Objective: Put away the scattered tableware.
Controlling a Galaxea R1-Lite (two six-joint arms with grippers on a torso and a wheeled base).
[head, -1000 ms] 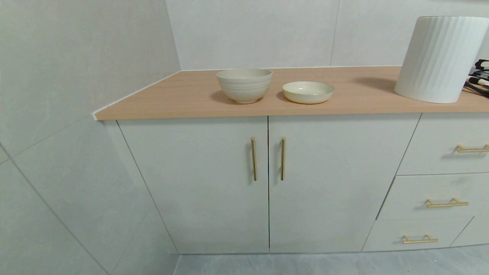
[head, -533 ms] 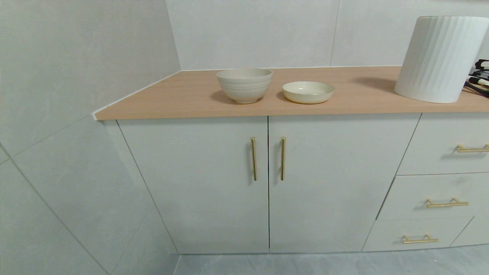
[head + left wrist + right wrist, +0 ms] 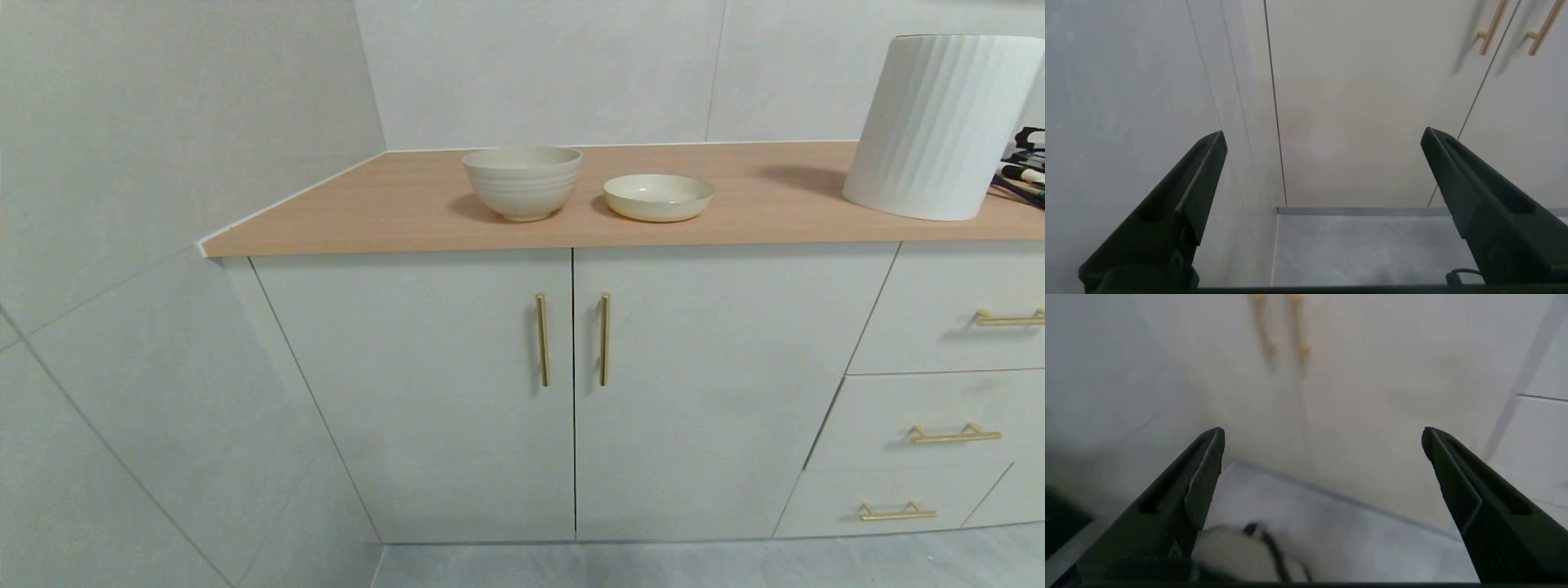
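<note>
A deep ribbed cream bowl (image 3: 522, 181) stands on the wooden countertop (image 3: 392, 208), with a shallow cream dish (image 3: 658, 196) just to its right. Both sit above the shut double cabinet doors (image 3: 457, 392) with gold handles (image 3: 542, 340). My left gripper (image 3: 1323, 155) hangs low by the floor, open and empty, facing the left door near the wall corner. My right gripper (image 3: 1323, 449) is also low, open and empty, facing the door handles (image 3: 1282, 327).
A tall white ribbed container (image 3: 939, 122) stands at the counter's right end, with dark utensils (image 3: 1024, 167) behind it. Three drawers with gold pulls (image 3: 953, 435) are to the right of the doors. A tiled wall (image 3: 147, 245) closes in on the left.
</note>
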